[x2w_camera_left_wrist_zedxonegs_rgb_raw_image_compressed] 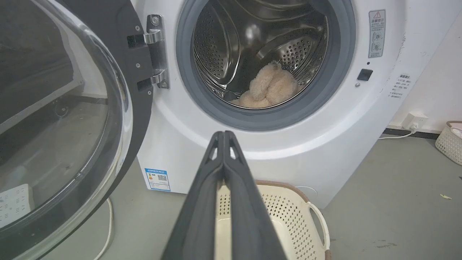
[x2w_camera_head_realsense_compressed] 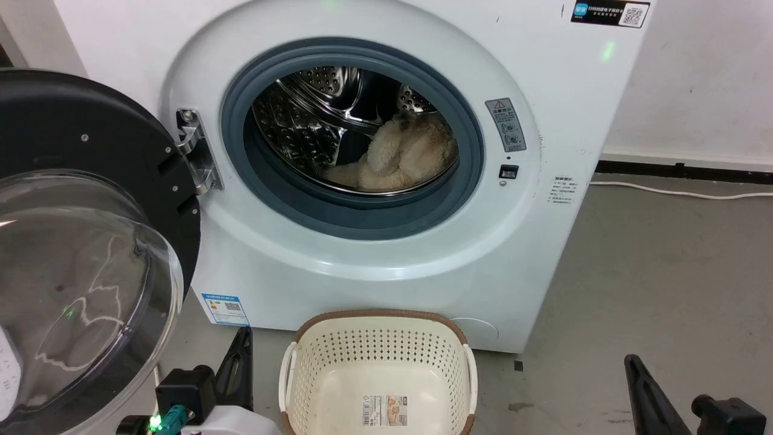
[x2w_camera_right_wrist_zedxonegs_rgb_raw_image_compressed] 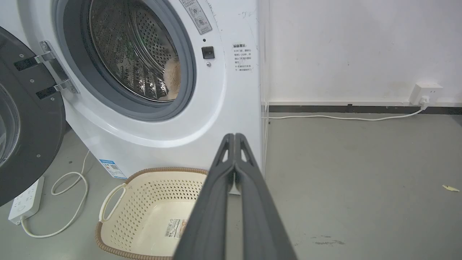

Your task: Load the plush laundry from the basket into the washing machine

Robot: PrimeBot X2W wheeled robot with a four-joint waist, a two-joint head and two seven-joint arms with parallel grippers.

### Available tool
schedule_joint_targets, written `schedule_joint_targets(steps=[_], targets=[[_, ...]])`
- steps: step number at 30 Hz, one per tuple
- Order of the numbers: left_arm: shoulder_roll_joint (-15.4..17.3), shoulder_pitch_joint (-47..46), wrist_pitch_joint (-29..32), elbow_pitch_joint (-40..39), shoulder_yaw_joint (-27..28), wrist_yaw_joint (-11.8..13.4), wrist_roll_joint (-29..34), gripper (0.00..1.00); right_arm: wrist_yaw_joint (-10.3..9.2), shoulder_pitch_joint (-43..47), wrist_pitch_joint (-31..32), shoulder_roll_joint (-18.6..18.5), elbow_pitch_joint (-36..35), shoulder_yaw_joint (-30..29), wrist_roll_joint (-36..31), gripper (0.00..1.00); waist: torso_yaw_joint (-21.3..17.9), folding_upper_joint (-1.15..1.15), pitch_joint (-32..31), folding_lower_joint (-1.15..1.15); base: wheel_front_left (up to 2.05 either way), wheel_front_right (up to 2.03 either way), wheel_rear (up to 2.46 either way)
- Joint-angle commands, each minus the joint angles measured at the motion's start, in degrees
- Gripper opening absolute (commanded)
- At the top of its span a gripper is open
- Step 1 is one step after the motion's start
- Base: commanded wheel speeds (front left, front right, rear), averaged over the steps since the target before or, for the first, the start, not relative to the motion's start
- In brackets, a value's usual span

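Washer (x2w_camera_head_realsense_compressed: 386, 278) white. Seal (x2w_camera_head_realsense_compressed: 356, 217) grey. Drum (x2w_camera_head_realsense_compressed: 290, 127) shiny steel, dotted with holes. Door (x2w_camera_head_realsense_compressed: 72, 121) black frame, clear glass. Plush (x2w_camera_head_realsense_compressed: 404, 154) shaggy cream-beige. Basket (x2w_camera_head_realsense_compressed: 374, 347) cream, rows of holes; rim (x2w_camera_head_realsense_compressed: 380, 313) brown, woven look; handles (x2w_camera_head_realsense_compressed: 471, 377) white. Sticker (x2w_camera_head_realsense_compressed: 224, 309) blue-bordered. Floor (x2w_camera_head_realsense_compressed: 652, 272) grey. Wall (x2w_camera_head_realsense_compressed: 694, 72) white; skirting (x2w_camera_head_realsense_compressed: 682, 169) black. Left hand (x2w_camera_left_wrist_zedxonegs_rgb_raw_image_compressed: 224, 134), right hand (x2w_camera_right_wrist_zedxonegs_rgb_raw_image_compressed: 234, 136) dark grey.

Bright even light; glints in the washing machine (x2w_camera_head_realsense_compressed: 374, 266).

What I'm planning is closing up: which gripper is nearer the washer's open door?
Left. The left gripper sits close beside the door, left of the basket; the right gripper is beyond the basket's other side.
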Motion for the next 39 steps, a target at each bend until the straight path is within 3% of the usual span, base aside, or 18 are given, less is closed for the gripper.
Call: schedule_joint_targets(steps=[1,39], targets=[[-0.24,-0.39,0.32,-0.37,0.39,-0.18,0.55,0.0,0.01,-1.16,0.31,-0.01,-0.32,0.18,-0.53,0.0,-0.04,0.0,0.03,0.0,0.0,0.0,0.0],[-2.34,-1.22,2.61,-1.49,3.65,-1.93,5.48,0.0,0.02,-4.02,3.33,-0.02,-1.37,1.25,-3.87,0.0,-0.92,0.0,0.85,-0.01,0.0,0.0,0.0]])
